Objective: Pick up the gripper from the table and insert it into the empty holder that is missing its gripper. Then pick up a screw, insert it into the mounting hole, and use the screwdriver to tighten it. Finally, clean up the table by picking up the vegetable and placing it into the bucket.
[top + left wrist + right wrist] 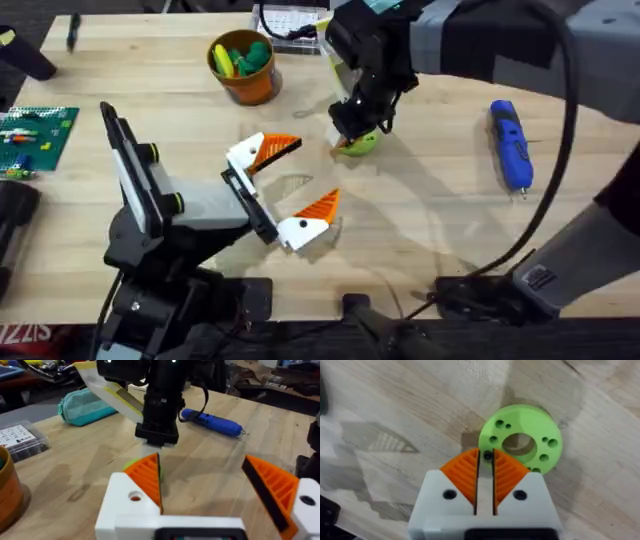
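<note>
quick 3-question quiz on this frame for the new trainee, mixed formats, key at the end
1. True or false: the left gripper, white with orange ribbed pads, is wide open and holds nothing.
2. Multiple choice: the right gripper is over which thing? A) the blue pen-shaped screwdriver B) the lime-green round disc with screw holes C) the small round orange bucket
3. Fill in: the screwdriver lies flat on the light wooden plank table, nearest the ____ arm's base.

Key:
1. True.
2. B; its fingers are shut just at the disc's edge, gripping a small black screw.
3. Right.
</note>
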### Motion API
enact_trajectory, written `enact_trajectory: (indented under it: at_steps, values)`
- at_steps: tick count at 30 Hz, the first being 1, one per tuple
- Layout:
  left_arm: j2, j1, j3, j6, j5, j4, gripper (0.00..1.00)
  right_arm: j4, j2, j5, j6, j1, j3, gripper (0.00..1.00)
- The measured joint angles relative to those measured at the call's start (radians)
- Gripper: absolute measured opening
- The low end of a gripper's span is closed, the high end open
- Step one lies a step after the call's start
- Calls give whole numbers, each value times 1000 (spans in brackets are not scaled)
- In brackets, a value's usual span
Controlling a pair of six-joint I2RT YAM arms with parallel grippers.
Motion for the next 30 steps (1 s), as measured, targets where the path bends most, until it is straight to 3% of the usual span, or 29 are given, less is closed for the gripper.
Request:
enact_trajectory:
  at_steps: [7, 11, 15, 23, 30]
  values:
    - [0, 0, 0, 0, 0, 0, 986, 0, 3, 0, 0, 0, 0, 190]
    - [0, 0, 0, 0, 0, 0, 986, -1, 11, 0, 0, 0, 0, 153]
    - [0, 0, 0, 0, 0, 0, 986, 2, 11, 0, 2, 0, 0, 15]
    - [0, 0, 0, 0, 0, 0, 986, -16, 11, -2, 3, -12, 8, 8]
    - [0, 0, 0, 0, 0, 0, 986, -154, 1, -3, 3, -84, 155, 8]
